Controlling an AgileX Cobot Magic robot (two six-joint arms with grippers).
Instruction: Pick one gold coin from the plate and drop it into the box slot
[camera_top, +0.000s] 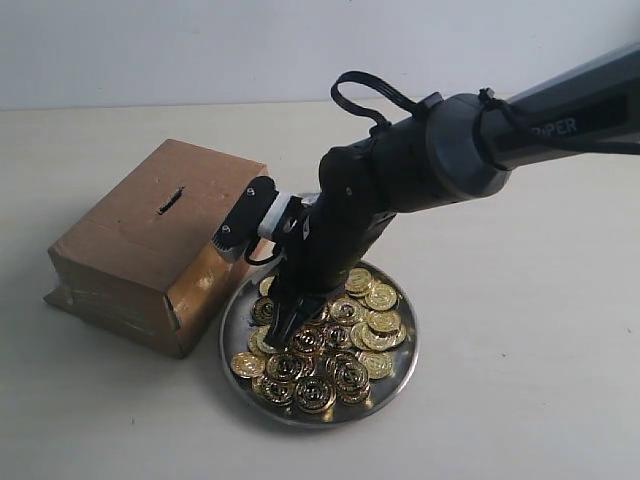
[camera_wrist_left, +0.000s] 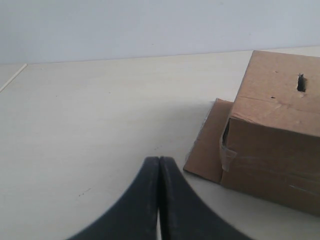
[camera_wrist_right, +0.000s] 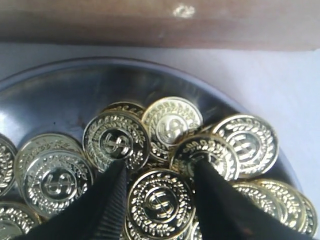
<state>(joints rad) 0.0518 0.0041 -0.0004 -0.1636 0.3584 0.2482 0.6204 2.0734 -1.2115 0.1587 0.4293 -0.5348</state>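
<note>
The silver plate (camera_top: 404, 368) (camera_wrist_right: 60, 95) holds several gold coins (camera_top: 345, 375). My right gripper (camera_top: 288, 322) (camera_wrist_right: 159, 167) is down in the pile, its two dark fingers (camera_wrist_right: 112, 195) closed on either side of one flat gold coin (camera_wrist_right: 160, 202). The brown cardboard box (camera_top: 150, 245) (camera_wrist_left: 280, 135) sits left of the plate, its dark slot (camera_top: 172, 201) (camera_wrist_left: 301, 83) on top. My left gripper (camera_wrist_left: 159, 161) is shut and empty over the bare table, short of the box; the exterior view does not show it.
The box's brown side (camera_wrist_right: 160, 22) rises just beyond the plate rim in the right wrist view. A flat cardboard flap (camera_wrist_left: 207, 150) sticks out from under the box. The right arm (camera_top: 470, 150) reaches in from the upper right over the pale table (camera_top: 520, 400).
</note>
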